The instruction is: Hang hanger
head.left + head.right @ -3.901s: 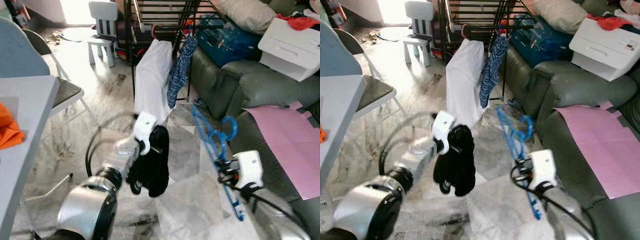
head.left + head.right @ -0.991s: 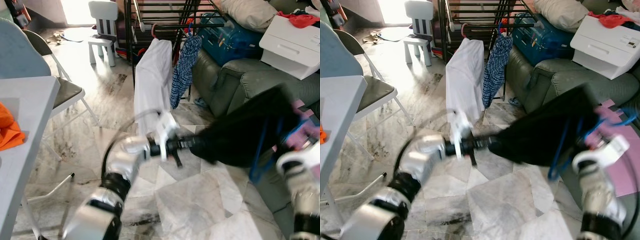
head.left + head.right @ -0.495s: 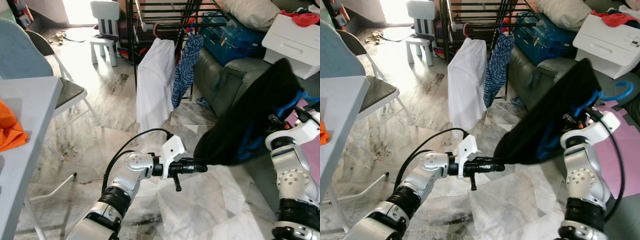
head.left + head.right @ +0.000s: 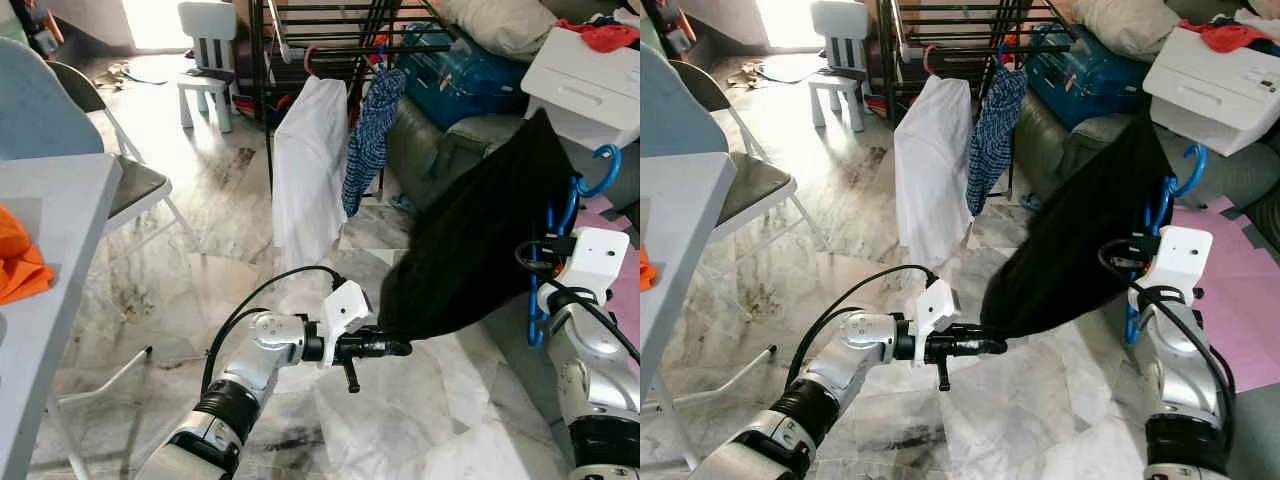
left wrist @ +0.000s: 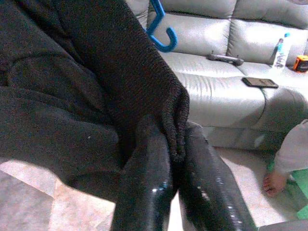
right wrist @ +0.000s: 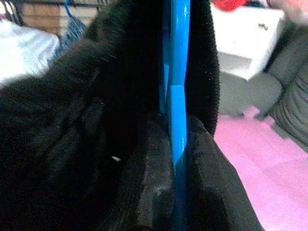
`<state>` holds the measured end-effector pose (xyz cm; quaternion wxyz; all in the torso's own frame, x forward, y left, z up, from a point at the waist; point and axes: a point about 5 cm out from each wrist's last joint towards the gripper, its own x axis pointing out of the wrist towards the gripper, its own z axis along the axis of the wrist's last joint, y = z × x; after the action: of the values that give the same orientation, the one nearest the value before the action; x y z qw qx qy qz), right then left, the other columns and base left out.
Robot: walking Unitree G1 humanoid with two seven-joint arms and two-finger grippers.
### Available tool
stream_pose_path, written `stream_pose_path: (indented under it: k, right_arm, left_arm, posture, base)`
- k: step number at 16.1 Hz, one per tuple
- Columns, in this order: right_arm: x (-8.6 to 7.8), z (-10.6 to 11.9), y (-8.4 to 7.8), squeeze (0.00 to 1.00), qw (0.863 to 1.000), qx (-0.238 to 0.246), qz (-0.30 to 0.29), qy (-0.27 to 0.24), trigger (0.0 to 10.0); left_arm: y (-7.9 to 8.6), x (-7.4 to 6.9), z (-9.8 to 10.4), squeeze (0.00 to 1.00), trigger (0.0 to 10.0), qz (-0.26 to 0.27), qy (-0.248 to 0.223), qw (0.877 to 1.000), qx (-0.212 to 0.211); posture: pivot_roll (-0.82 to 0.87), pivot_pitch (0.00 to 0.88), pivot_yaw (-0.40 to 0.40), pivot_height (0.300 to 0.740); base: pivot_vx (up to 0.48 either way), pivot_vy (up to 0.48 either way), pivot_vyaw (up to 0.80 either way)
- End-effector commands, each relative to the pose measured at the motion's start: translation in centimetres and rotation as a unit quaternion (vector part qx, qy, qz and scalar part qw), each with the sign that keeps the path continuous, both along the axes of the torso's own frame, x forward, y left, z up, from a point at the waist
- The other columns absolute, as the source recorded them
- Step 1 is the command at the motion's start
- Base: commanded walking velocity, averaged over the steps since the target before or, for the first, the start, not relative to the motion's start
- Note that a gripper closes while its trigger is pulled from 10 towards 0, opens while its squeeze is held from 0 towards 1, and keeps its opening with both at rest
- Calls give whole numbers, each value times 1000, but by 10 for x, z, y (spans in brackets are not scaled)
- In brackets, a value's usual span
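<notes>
Ahead and a little to my left stands the black metal drying rack (image 4: 330,25), its rails up and forward of both my arms, and that is where the hook must end up. From it already hang a white shirt (image 4: 310,165) and a blue patterned garment (image 4: 370,135), so I judge the free rail beside them is the spot, and those two could snag my load. Between me and the rack stretches the black knit garment (image 4: 470,240), running diagonally from low near my left side up to my right. My right gripper (image 6: 175,144) is the nearer one to the job: its fingers are pinched on the blue plastic hanger (image 4: 1160,215), which stands nearly upright inside the cloth, hook (image 4: 1190,165) topmost. My left gripper (image 5: 175,154) is clamped on the garment's lower edge, holding it taut. A grey sofa (image 4: 450,150) crowds my right, a white table (image 4: 40,260) my left.
</notes>
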<state>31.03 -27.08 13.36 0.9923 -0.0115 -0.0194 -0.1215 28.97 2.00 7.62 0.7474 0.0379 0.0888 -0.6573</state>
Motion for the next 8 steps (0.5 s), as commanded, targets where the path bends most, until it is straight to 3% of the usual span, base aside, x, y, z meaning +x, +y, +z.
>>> stream_pose_path:
  k: [1,2,6,8]
  right_arm:
    - [0,17,-3,0,998,-2,-8,-55,10000]
    - [0,23,-2,0,996,18,-9,-88,10000]
    - [6,38,10,0,991,19,26,-126,10000]
    - [8,35,24,0,991,6,66,-119,10000]
  left_arm:
    - [-2,-6,-5,675,10000,-13,6,1000,11]
    - [-4,-10,-10,1000,10000,-22,18,999,15]
    - [-10,-8,-10,1000,10000,8,25,1000,7]
    - [-11,-12,-12,1000,10000,-5,33,999,9]
  posture:
    - [12,0,-35,740]
    - [6,0,-35,740]
    - [-8,0,-30,740]
    - [-11,0,-35,740]
  base:
    - [0,0,0]
    - [0,0,0]
    - [0,0,0]
    - [0,0,0]
